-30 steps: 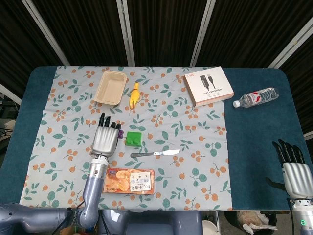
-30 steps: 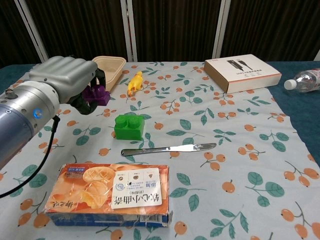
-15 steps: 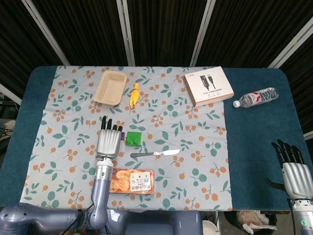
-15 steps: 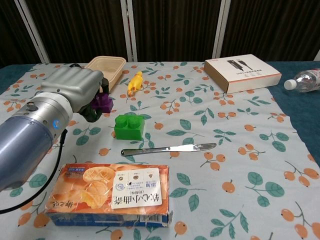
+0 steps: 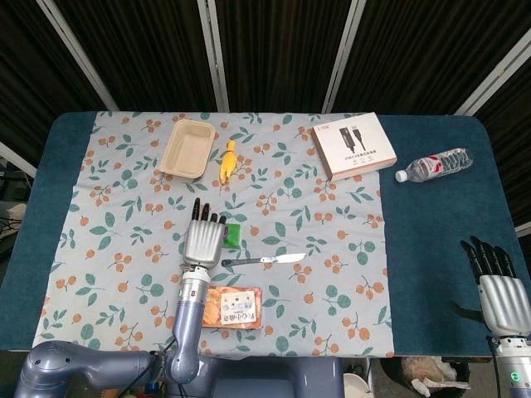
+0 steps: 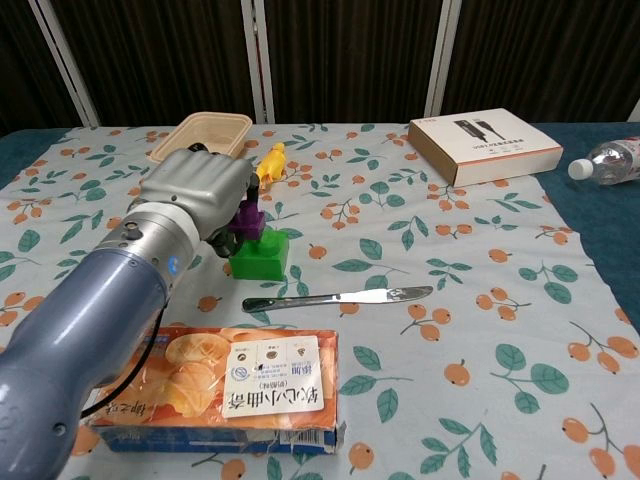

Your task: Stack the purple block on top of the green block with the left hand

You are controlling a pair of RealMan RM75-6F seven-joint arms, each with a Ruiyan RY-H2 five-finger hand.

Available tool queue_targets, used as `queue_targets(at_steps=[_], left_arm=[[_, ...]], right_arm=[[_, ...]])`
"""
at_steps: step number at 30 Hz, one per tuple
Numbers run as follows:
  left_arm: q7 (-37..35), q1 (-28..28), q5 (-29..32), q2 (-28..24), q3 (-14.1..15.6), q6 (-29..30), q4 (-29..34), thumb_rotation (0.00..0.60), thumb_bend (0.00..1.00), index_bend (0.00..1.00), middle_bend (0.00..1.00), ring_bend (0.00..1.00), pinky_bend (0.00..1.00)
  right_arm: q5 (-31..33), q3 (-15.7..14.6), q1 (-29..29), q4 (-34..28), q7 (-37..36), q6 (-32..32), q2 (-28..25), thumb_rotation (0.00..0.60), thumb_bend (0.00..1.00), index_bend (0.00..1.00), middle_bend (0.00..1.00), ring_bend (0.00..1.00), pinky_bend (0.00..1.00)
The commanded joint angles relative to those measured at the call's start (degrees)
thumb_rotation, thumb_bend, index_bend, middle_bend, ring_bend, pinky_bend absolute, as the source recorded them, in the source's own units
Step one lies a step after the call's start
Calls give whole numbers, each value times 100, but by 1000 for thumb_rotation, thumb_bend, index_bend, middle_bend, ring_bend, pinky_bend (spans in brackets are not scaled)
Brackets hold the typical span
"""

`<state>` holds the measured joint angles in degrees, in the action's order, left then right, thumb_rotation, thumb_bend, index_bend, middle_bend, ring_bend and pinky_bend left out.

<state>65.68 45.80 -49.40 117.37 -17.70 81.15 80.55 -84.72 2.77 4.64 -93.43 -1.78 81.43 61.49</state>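
Purple block ×1: left hand grips | green block ×1, underneath

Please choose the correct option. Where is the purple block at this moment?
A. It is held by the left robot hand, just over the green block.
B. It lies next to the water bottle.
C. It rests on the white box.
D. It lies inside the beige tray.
A: in the chest view the left robot hand holds the purple block directly above the green block.
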Motion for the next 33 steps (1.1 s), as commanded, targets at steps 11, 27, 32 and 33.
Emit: queue_targets(at_steps=[11, 27, 32, 33], left_arm=[[82, 39, -114, 160, -47, 214, -7, 600, 474, 405, 372, 136, 51], [165, 54, -184, 357, -6, 253, -204, 600, 471, 404, 371, 136, 51], [166, 57, -188, 421, -5, 229, -294, 600, 471, 404, 371, 136, 51], [163, 56, -190, 432, -4, 226, -308, 600, 471, 404, 371, 136, 51]], right_arm=[[-49, -11, -2, 15, -93, 18, -23, 600, 82, 80, 9, 0, 0], [-47, -17, 7, 28, -121, -3, -27, 600, 81, 81, 9, 0, 0], [-55, -20, 10, 30, -141, -6, -35, 600, 80, 83, 9, 0, 0], [-56, -11, 13, 26, -147, 1, -42, 600, 80, 83, 9, 0, 0]])
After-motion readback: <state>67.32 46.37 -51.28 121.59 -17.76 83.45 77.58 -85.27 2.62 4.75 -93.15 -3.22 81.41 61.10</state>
